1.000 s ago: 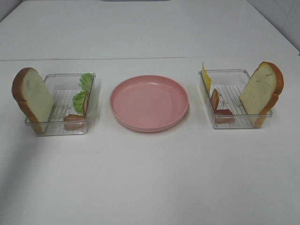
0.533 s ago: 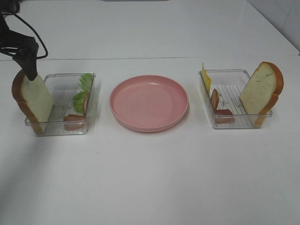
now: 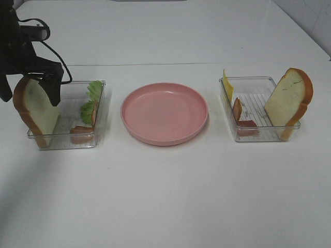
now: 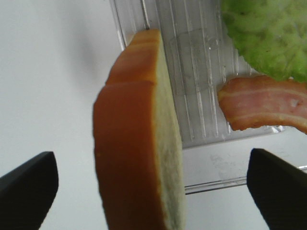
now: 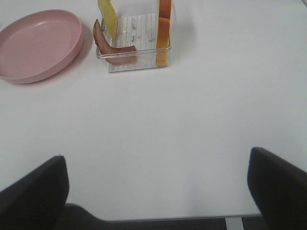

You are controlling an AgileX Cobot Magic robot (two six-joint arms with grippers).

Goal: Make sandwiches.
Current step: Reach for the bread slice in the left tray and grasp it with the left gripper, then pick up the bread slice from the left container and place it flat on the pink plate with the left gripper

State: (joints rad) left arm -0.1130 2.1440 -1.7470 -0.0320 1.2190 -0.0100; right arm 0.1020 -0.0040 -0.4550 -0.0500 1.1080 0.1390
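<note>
The left claw (image 3: 30, 97) hangs spread wide astride the upright bread slice (image 3: 40, 111) at the left end of the left tray (image 3: 62, 143), gripping nothing; the right claw (image 5: 156, 189), likewise released and empty, hovers over the counter (image 5: 192, 120)

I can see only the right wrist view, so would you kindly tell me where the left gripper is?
Observer: The left gripper is open, with one finger on each side of the upright bread slice and neither touching it.
Operator: Thank you. What is that slice standing in?
Observer: A clear container on the plate's left.
Operator: Is anything else in it?
Observer: Green lettuce and a bacon strip, at the end nearest the plate.
</note>
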